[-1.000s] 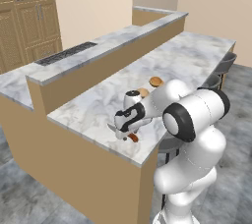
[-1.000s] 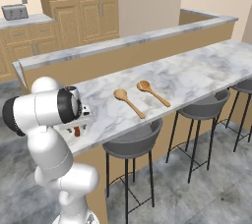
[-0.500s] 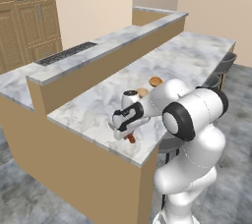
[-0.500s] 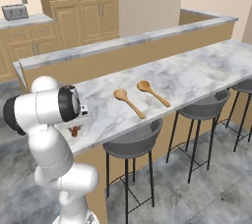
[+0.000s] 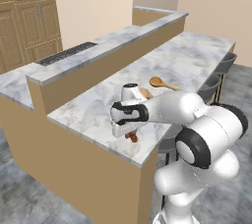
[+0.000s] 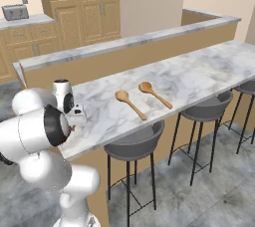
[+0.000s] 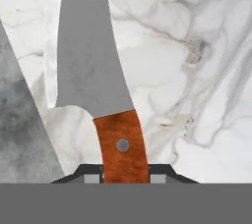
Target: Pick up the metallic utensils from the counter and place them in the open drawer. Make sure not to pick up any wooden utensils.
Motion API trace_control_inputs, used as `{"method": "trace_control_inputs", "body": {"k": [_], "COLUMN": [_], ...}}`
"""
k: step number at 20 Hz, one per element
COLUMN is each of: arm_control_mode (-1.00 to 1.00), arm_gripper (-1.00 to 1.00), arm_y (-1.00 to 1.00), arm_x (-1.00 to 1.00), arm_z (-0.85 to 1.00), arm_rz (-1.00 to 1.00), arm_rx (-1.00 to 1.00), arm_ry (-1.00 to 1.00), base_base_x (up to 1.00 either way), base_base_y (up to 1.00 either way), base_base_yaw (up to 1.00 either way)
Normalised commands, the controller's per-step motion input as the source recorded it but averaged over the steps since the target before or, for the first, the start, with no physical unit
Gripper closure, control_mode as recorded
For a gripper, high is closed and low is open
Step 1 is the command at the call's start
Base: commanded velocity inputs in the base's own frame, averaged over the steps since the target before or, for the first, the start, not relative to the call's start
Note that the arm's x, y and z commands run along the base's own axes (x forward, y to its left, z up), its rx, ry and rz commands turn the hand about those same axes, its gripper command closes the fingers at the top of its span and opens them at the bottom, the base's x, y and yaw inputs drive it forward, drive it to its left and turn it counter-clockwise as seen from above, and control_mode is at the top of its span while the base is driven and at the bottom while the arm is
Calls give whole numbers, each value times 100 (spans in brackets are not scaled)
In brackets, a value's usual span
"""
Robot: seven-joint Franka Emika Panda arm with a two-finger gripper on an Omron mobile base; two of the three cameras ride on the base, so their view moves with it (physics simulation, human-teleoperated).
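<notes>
I read this as the grasp step on the first metal piece: in the hand view my gripper (image 7: 125,176) has its two dark tips tight against either side of the knife (image 7: 98,95), pinching the red-brown handle at the bottom centre of the frame, with the grey blade running up toward the top left over the counter (image 7: 197,70). Whether the knife is lifted yet or lying on the marble I cannot tell. In the left base view the gripper (image 5: 127,132) sits low in the middle of the frame, near the counter's near edge, a bit of red handle poking out beneath it. As I judge it, the next move calls for a clean lift and a carry to the drawer without the handle slipping. Count: one knife and two wooden spoons (image 6: 130,104) (image 6: 155,94), side by side at the centre of the right base view, well apart from the knife, plus three grey stools (image 6: 134,144).
</notes>
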Motion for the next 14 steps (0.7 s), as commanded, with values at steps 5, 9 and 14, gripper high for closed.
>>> {"method": "trace_control_inputs", "body": {"k": [5, 9, 14], "arm_control_mode": [-100, -100, -100], "arm_gripper": [100, 100, 100], "arm_y": [-36, -38, -18], "arm_x": [-86, -66, -39], "arm_z": [67, 60, 52], "arm_rz": [-51, -33, -9], "arm_rx": [4, 0, -3], "arm_ry": [-5, -9, -7], "base_base_x": [0, 0, 0], "base_base_y": [0, 0, 0], "base_base_yaw": [0, 0, 0]}}
